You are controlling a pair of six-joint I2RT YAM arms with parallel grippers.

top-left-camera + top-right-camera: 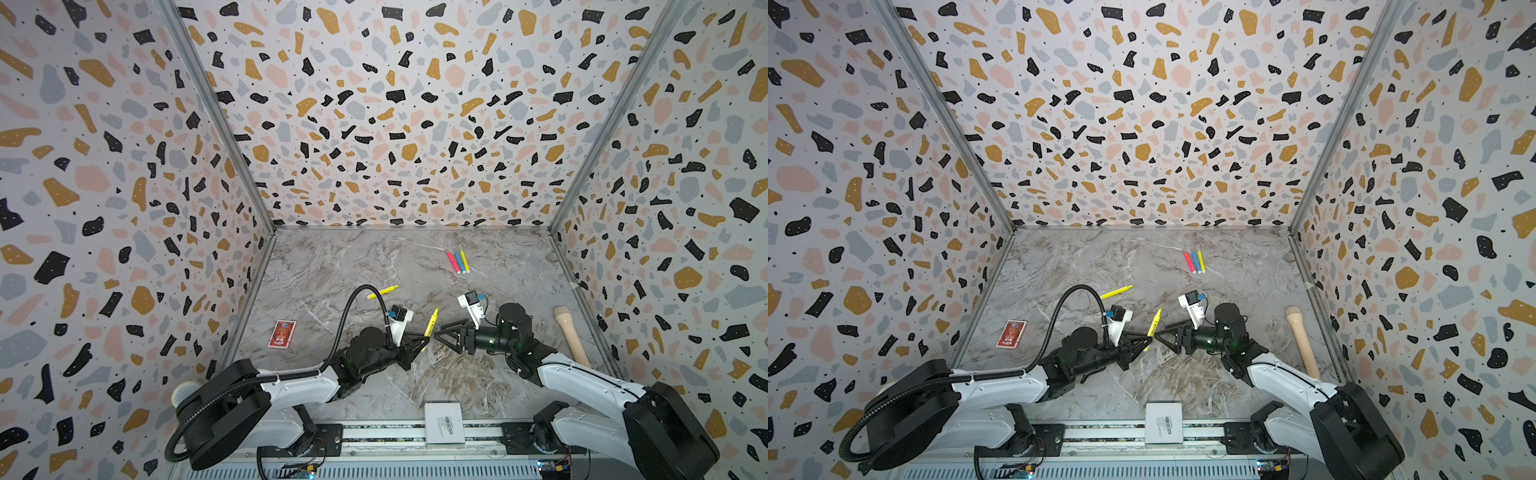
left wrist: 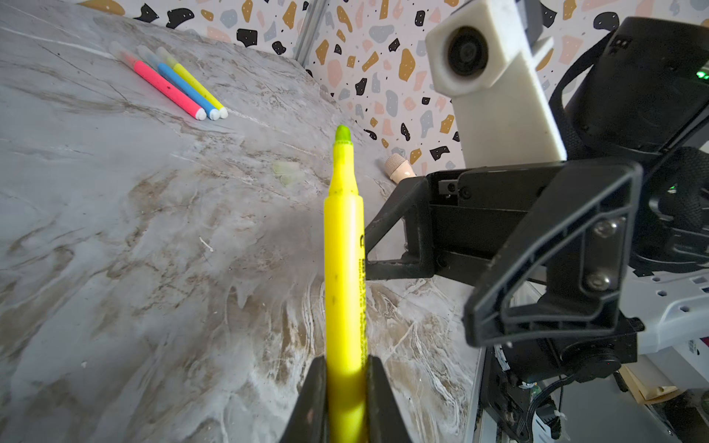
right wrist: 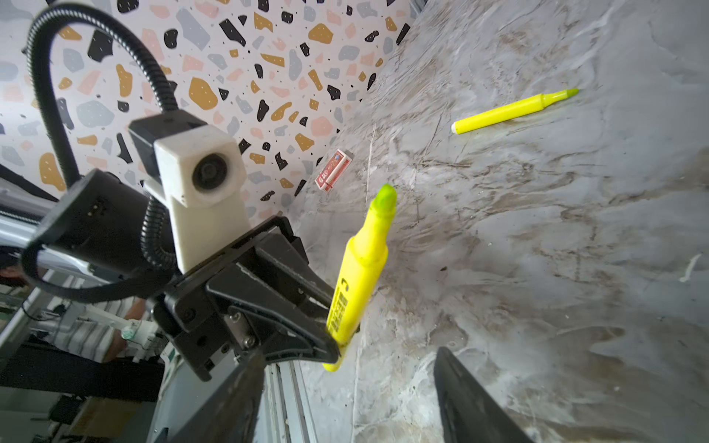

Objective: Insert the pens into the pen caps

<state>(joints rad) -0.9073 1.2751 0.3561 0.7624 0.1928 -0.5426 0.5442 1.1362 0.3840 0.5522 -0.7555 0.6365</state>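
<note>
At the left gripper [image 1: 424, 340]: jaws clamped on the lower barrel of the held pen [image 1: 432, 322], a yellow one; bare green tip points up and away from the fingers.
Right gripper [image 1: 438, 332]: faces the left gripper tip to tip, just beside the held pen; jaws stand well apart with nothing between the pads.
Left wrist view only: two loose caps [image 2: 287, 168], pale and translucent, lie on the table [image 1: 353, 257] just beyond the held pen's tip; neither has a pen in it.
Right wrist view only: the spare yellow pen [image 3: 514, 111] shows an uncapped tip; it lies flat beyond the left gripper, well apart from it.
Red card box [image 1: 281, 333]: closed, flat, outboard of the left gripper; contents hidden.
Beige handle [image 1: 571, 336]: lies outboard of the right gripper, near the side wall.
Far of both grippers: pink pen [image 2: 165, 86], blue pen [image 2: 188, 92] and capped yellow pen [image 2: 197, 84] lie touching, parallel, each seated in a translucent cap at its far end.
</note>
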